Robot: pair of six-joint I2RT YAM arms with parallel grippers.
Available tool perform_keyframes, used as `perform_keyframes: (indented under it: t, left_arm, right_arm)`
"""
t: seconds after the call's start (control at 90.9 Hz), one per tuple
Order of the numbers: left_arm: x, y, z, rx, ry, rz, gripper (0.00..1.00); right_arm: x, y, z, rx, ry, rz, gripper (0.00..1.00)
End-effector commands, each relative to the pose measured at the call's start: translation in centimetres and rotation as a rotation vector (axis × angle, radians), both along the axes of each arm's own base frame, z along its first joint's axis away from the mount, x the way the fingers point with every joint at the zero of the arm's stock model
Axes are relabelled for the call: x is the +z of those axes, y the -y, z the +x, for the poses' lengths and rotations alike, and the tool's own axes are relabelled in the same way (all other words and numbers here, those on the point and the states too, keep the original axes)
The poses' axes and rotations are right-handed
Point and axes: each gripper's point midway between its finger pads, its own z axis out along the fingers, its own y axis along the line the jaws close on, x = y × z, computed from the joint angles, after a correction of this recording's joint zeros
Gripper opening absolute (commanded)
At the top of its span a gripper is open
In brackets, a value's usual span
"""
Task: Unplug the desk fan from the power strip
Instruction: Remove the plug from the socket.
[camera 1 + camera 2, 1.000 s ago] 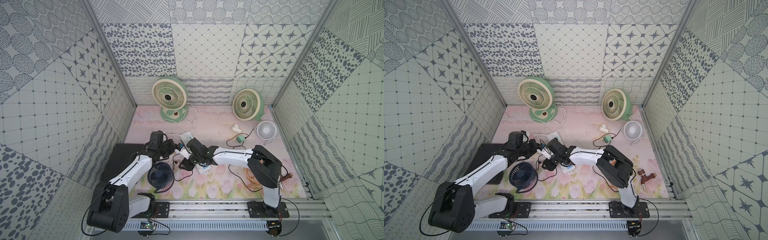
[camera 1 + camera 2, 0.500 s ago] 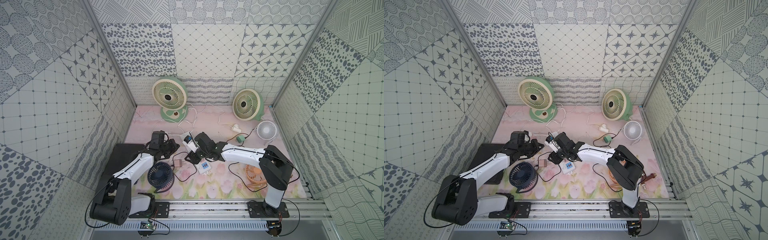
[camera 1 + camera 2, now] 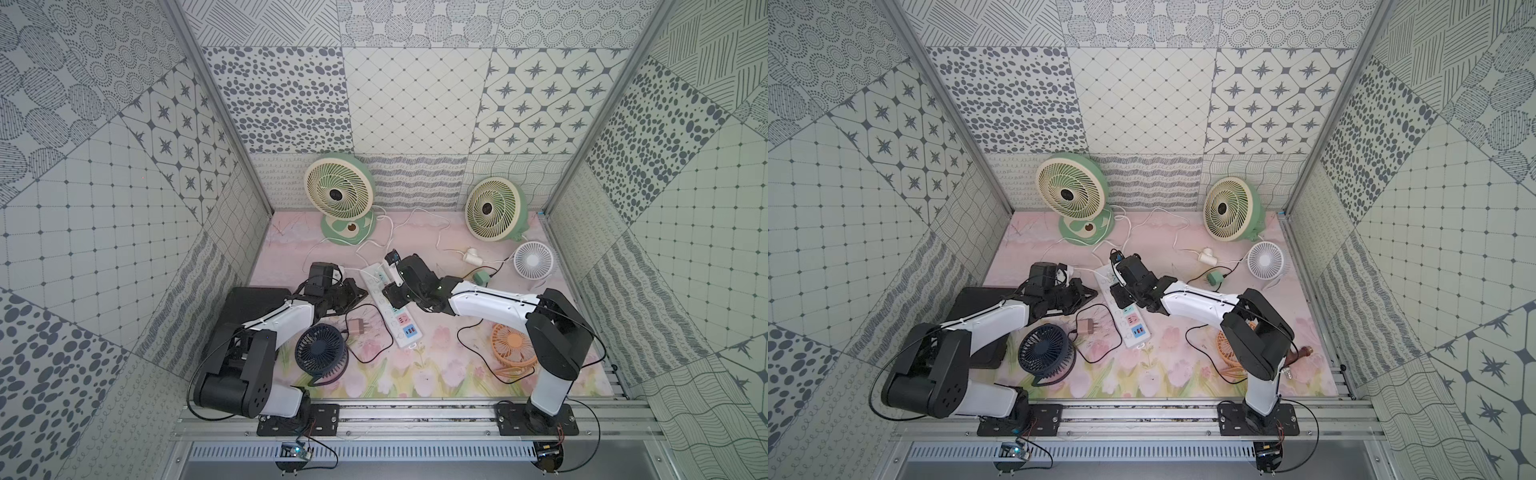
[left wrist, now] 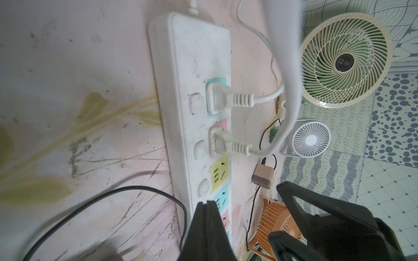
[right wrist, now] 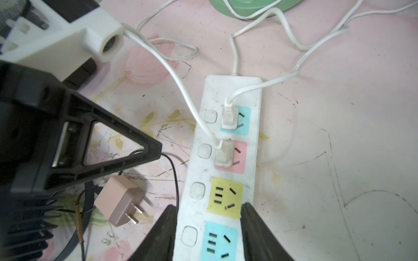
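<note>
Lying flat on the scuffed, tulip-printed table [image 5: 328, 146], the strip [image 5: 214, 90] is a long, rounded white plastic bar with square pastel sockets. Black, wedge-shaped right fingers [image 5: 255, 228] hover open above it. Left fingers [image 4: 204, 228] are pressed together, empty, their tip close beside the strip. Two ribbed white plugs [image 5: 228, 119] fill the blue and pink sockets at its cord end. A smooth pinkish adapter [image 5: 117, 203] with two metal prongs lies loose beside the strip, trailing thin black cord.

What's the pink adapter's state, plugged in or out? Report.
Out. The pink adapter lies on the mat beside the power strip, prongs bare.
</note>
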Motion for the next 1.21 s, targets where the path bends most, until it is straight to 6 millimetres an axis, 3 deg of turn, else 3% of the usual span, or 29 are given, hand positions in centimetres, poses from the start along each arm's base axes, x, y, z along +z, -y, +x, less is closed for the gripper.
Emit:
perform_keyframes:
  t: [0.0,0.385,0.836,1.2]
  left_arm:
    - [1.2,1.9,0.5,-0.064,0.041,-0.096,0.0]
    - [-0.2,3.1,0.5,-0.09,0.002,-0.141,0.0]
    - [-1.0,3.3,0.4,-0.094,-0.018,-0.137,0.0]
    - [-1.7,3.8,0.6,-0.101,-0.035,-0.133,0.0]
  right_arm:
    - [0.1,-1.0,2.1,-0.055,0.023,0.034,0.46]
    - [-2.1,-3.2,4.4,-0.065,0.017,0.017,0.34]
    - [-4.4,-3.8,5.6,-0.082,0.005,-0.015,0.19]
    - [-4.3,-3.0,5.5,-0.097,0.029,-0.04,0.0]
